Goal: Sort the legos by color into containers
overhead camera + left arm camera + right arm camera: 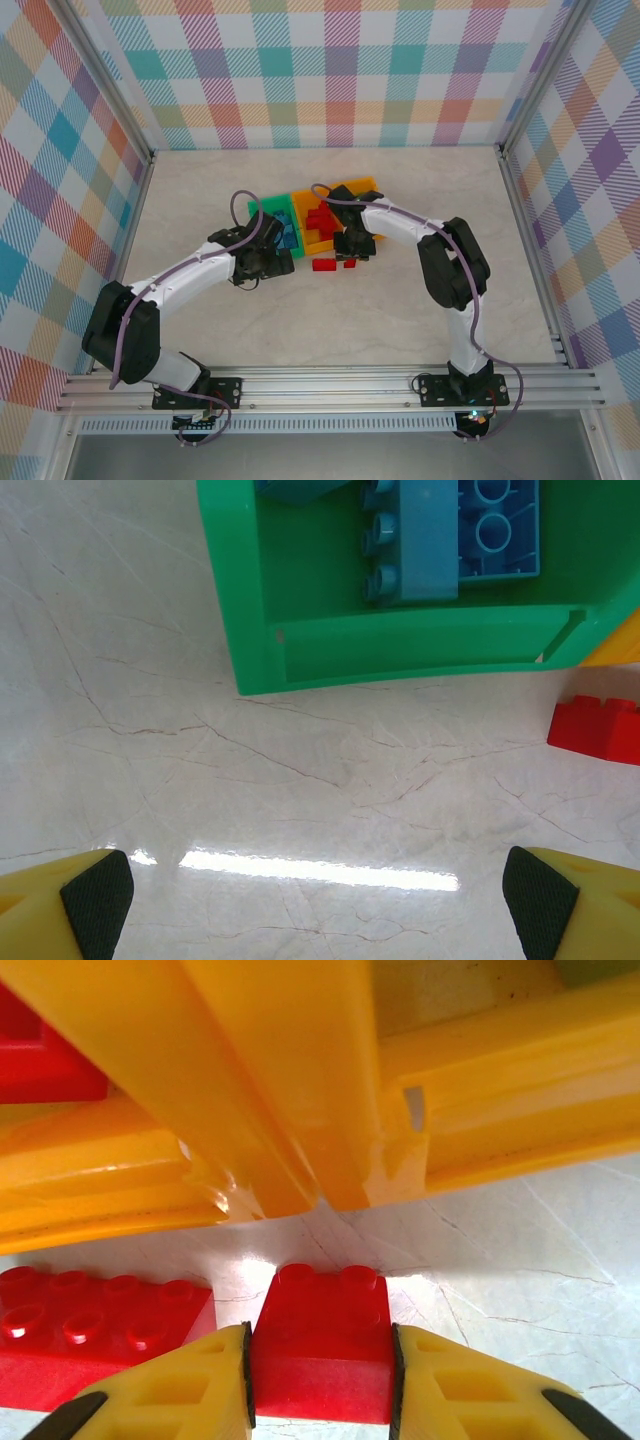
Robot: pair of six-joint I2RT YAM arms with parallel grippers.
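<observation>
Your right gripper [320,1385] is clamping a red brick [322,1325], lower centre, below the orange bin [290,1090].
Your left gripper [320,900] is gaping empty; blues [435,540] are sitting in the green bin [400,650], other reds [90,1330] lying loose.

A green rectangular plastic bin [400,645] lies across the top of the view, with blue plastic lego bricks [440,540] inside near its front wall. A small red plastic lego brick [598,728] sits on the pale marble-patterned table [250,780] near the bin's right corner. The left gripper [320,910] hangs over bare table, its black-padded yellow fingers [97,900] spread wide apart.
</observation>
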